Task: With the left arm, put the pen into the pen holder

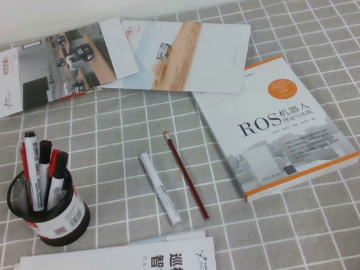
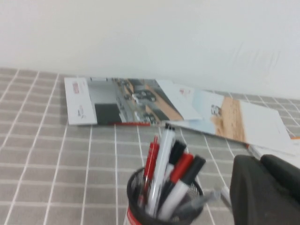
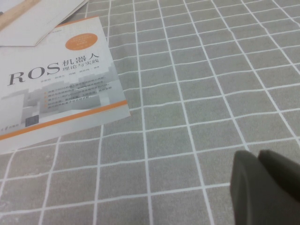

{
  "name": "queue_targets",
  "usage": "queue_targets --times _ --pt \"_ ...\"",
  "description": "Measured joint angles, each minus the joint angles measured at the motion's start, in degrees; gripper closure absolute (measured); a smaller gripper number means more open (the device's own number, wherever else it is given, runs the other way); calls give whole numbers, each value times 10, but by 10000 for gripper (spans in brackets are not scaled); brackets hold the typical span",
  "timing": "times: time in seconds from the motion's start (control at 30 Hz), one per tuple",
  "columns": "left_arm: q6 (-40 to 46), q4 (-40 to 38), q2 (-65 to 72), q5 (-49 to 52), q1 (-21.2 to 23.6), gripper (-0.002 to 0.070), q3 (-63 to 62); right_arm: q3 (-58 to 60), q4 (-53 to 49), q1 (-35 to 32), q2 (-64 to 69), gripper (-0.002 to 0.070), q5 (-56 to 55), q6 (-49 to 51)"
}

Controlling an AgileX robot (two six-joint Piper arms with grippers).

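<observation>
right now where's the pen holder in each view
High view: pen holder at lower left, pens inside.
Left wrist view: bottom centre, beside the left gripper.
Right wrist view: not in it; right gripper over bare cloth.
Shared landmark: ROS book.

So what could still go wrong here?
The pen holder is crowded with tall markers, the pen among them; the left gripper, still short of it and higher up, could snag one and tip it. The right gripper hangs low over the tablecloth by the ROS book: little risk.
</observation>
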Motion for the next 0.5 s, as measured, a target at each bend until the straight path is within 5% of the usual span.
queue_targets --times 0.5 --pt "-4 33 -32 52 0 678 0 0 0 0 0 692 0 0"
